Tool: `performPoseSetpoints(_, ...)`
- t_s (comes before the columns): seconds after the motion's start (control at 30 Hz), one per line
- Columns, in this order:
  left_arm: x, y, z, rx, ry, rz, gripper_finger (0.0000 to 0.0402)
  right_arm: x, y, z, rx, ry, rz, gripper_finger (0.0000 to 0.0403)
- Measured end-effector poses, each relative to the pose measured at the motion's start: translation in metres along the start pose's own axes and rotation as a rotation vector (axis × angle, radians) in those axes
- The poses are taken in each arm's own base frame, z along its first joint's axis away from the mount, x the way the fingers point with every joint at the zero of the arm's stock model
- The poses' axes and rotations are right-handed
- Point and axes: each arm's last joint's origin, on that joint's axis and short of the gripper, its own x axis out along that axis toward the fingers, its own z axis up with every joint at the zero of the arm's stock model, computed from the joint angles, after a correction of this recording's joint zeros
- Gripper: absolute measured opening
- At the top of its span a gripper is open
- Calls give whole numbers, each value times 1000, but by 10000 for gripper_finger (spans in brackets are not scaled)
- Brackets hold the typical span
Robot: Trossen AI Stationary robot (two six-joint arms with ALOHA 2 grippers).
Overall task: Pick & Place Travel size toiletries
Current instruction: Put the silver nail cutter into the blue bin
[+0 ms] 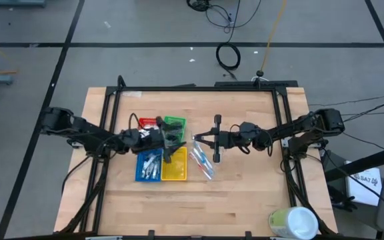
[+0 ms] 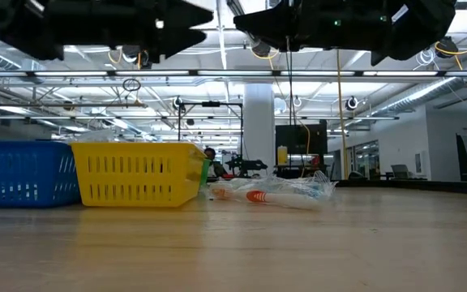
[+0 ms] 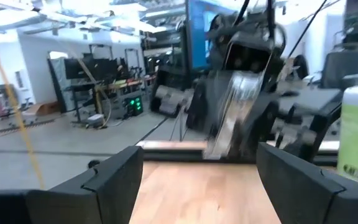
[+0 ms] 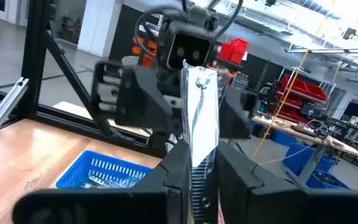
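Right gripper (image 4: pixel 194 163) — fingers pinched together on a slim, shiny silver packet (image 4: pixel 199 118) that stands upright between them, carried in the air above the table. In the high view this gripper (image 1: pixel 204 141) sits just right of the trays, facing the left arm.

Left gripper (image 1: pixel 169 141) hangs over the tray cluster, fingers (image 3: pixel 114 180) spread well apart, nothing between them; the right arm's silver packet shows straight ahead of it in its wrist view, blurred.

Done so far, judging by the layout: the blue square plastic tray (image 1: pixel 148 166) already holds a heap of silvery toiletries (image 1: pixel 151 164). The yellow square tray (image 1: pixel 175 167) beside it — cannot tell from above whether anything lies in it; the red tray (image 1: pixel 148 123) and green tray (image 1: pixel 175 122) are mostly hidden by the arm.

Left to do: a small pile of clear-wrapped items with orange-tipped tubes (image 1: pixel 203 162) lies on the bare wooden table (image 1: pixel 245 193), just right of the yellow tray. The held packet is not yet placed. Probably about midway, perhaps further.

Large pale green and white cylinder (image 1: pixel 292 223) stands at the table's near right corner, well apart.
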Motion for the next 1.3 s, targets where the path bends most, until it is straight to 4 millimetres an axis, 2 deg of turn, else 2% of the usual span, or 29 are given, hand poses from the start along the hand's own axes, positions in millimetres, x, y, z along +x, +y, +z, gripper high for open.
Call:
performPoseSetpoints(0.17, 17, -4, 12, -3, -58, -83, 308, 0, 0, -1, -1, 8, 3, 40)
performPoseSetpoints(0.37, 26, -7, 21, 12, -77, -143, 308, 0, 0, -1, -1, 7, 3, 40)
performPoseSetpoints(0.87, 32, 1, 15, -3, -51, -145, 308, 0, 0, 2, 1, -27, 23, 40)
performPoseSetpoints(1.2, 59, -5, 8, 11, -50, -178, 308, 0, 0, 1, 1, -18, 22, 40)
performPoseSetpoints(1.3, 59, -6, 8, 17, -49, -195, 308, 0, 1, 0, 0, -5, 26, 40)
